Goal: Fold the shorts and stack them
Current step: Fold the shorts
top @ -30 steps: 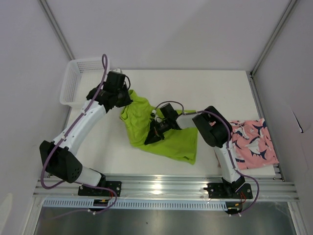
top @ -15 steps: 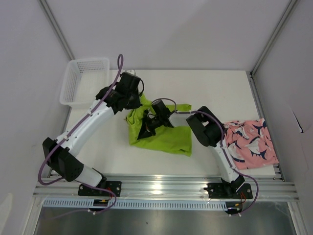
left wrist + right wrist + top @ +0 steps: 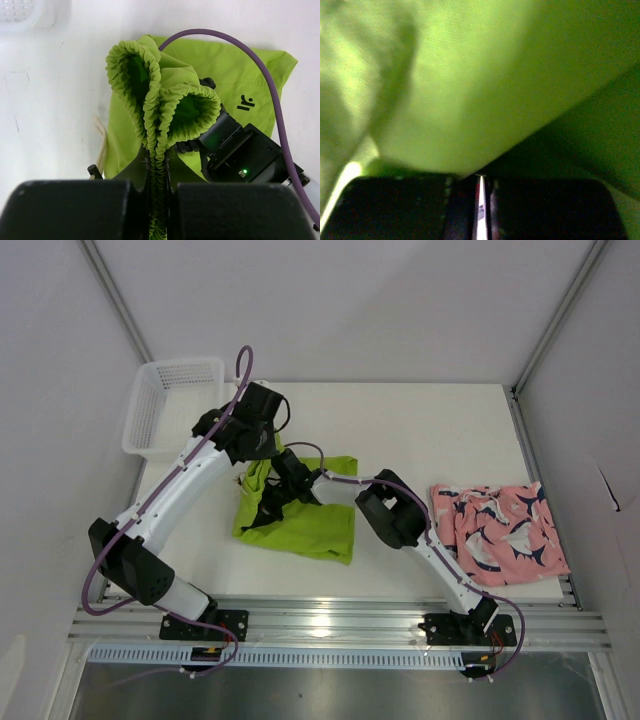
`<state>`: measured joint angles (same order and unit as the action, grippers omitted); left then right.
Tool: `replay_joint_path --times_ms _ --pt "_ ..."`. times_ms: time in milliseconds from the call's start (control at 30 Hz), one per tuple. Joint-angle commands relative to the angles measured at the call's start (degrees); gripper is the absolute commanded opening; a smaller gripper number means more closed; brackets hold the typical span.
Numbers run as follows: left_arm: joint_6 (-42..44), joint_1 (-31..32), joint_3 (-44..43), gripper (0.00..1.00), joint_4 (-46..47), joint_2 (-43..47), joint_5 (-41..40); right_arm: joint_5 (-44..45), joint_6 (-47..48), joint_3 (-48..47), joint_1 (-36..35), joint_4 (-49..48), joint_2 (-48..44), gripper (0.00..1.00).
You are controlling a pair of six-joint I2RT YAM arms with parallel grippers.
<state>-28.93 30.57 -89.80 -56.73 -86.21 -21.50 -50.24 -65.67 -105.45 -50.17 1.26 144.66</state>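
My left gripper (image 3: 158, 186) is clenched on the gathered elastic waistband of the plain lime green fabric shorts (image 3: 240, 75), lifting that edge. The shorts lie on the white table (image 3: 440, 430) just right of the white mesh plastic basket (image 3: 150, 410). My right gripper (image 3: 480, 200) is tucked under green cloth, its fingers pressed almost together; I cannot tell whether they pinch fabric. The pink fish-print shorts (image 3: 500, 530) lie crumpled far right of the basket.
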Motion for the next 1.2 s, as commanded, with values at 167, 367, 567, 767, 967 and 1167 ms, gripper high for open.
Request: replay_joint_path --times_ms 167,367,567,767,967,1167 --pt "0.36 -1.65 0.23 0.0 0.73 1.92 -0.13 3.92 0.45 -1.17 1.83 4.81 -3.41 0.3" --pt "0.71 -2.97 1.65 0.0 2.33 4.21 -0.29 2.96 0.01 5.15 6.05 -0.63 -11.23 0.37" --pt "0.72 -3.06 0.06 0.0 0.66 3.77 -2.4 2.42 4.13 7.44 8.95 2.78 -16.77 0.45" --pt "-0.25 -2.97 2.26 0.0 2.76 5.79 -2.23 7.34 12.57 13.51 12.99 12.0 -25.56 0.44" --pt "-3.32 -2.36 5.77 0.0 6.18 4.83 -1.09 11.65 17.15 26.07 18.79 12.28 -35.05 0.42" --pt "-8.51 0.72 6.57 0.0 8.12 1.32 -2.15 16.92 22.94 32.93 22.92 16.49 -41.29 0.42"
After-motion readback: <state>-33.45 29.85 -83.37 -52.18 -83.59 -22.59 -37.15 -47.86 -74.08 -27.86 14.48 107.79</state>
